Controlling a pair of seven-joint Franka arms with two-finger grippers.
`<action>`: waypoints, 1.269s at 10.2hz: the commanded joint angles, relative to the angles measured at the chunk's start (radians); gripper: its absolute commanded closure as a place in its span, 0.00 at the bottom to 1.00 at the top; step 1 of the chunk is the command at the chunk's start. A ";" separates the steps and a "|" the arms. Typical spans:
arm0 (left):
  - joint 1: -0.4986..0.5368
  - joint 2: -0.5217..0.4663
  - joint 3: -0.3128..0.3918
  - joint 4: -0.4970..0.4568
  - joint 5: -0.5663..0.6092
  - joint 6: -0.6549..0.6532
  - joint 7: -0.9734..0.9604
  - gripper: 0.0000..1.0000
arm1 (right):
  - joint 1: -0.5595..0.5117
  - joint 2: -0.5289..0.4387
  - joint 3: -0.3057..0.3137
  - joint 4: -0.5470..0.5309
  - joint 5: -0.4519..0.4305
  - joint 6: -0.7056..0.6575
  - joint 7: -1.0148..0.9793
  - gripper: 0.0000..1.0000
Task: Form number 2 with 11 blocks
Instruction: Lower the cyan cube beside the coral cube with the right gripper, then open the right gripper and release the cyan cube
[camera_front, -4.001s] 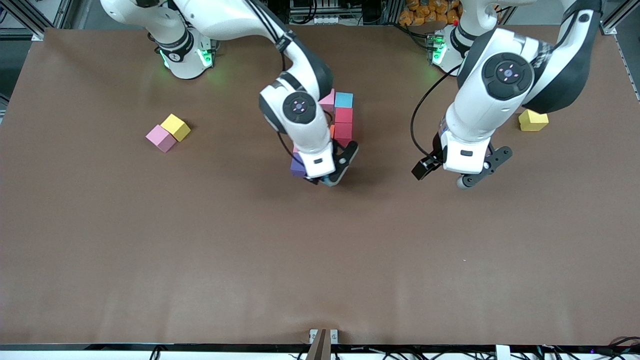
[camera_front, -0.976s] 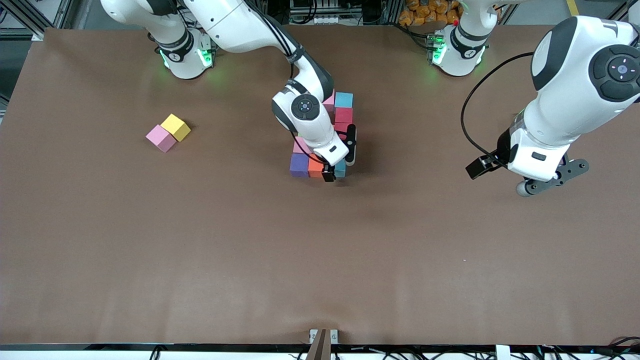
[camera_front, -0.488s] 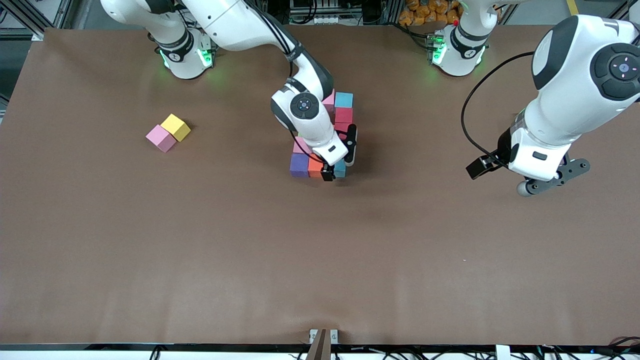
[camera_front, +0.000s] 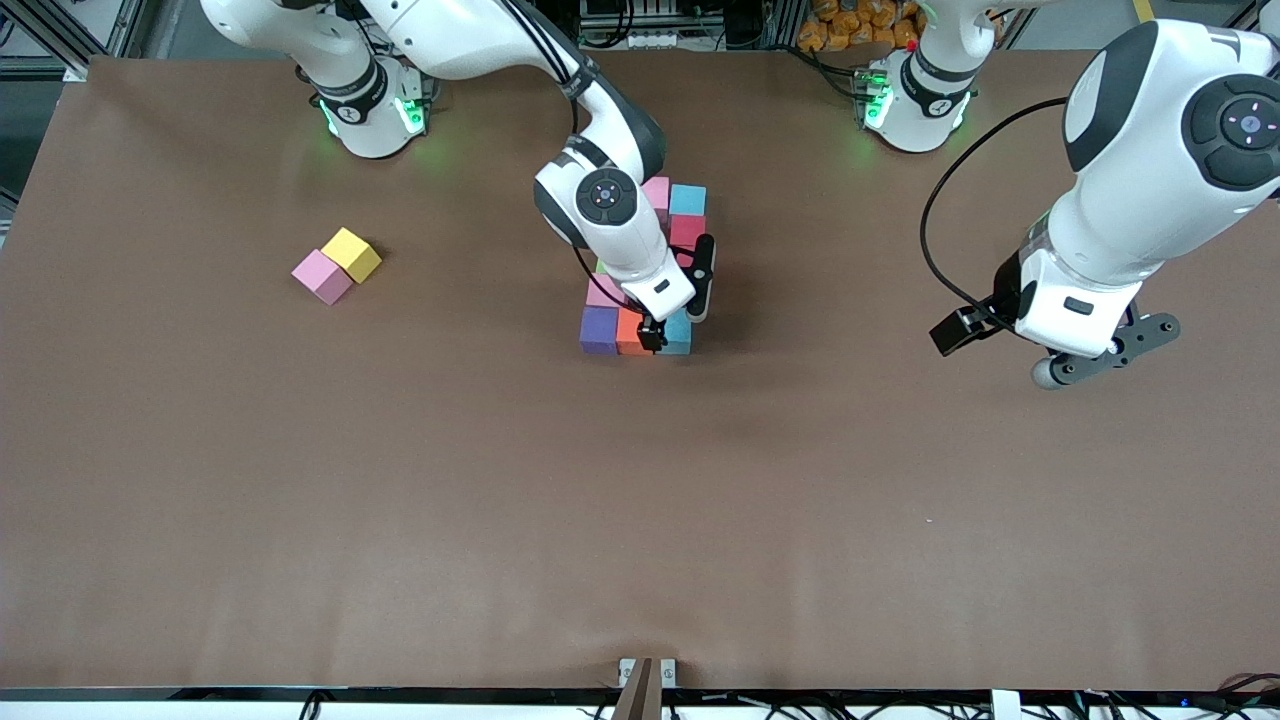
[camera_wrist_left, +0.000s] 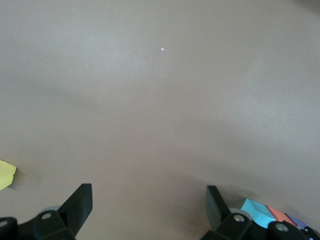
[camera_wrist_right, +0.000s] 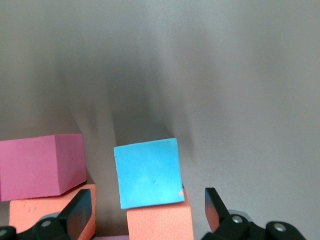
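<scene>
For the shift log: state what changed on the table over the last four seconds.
The right gripper let go of the light blue foam cube at the digit's nearest row and now hangs open over it. The left gripper swung toward its own table end, uncovering nothing new. The pink foam cube and yellow cube stayed put.

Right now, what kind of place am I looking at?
Probably a robotics lab or test bench: two white robot arms bolted along a brown-covered table, the right pincer open over coloured foam blocks, the left pincer waiting open, aluminium framing and cables around.
</scene>
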 joint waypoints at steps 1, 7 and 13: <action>0.005 -0.011 -0.007 0.011 0.007 -0.024 0.016 0.00 | -0.086 -0.084 0.016 -0.031 0.051 -0.086 0.028 0.00; -0.001 -0.022 -0.013 0.051 0.008 -0.063 0.016 0.00 | -0.507 -0.214 0.013 -0.001 0.051 -0.259 0.238 0.00; -0.009 -0.016 -0.027 0.114 0.005 -0.121 0.084 0.00 | -0.680 -0.305 -0.132 0.280 -0.078 -0.795 0.508 0.00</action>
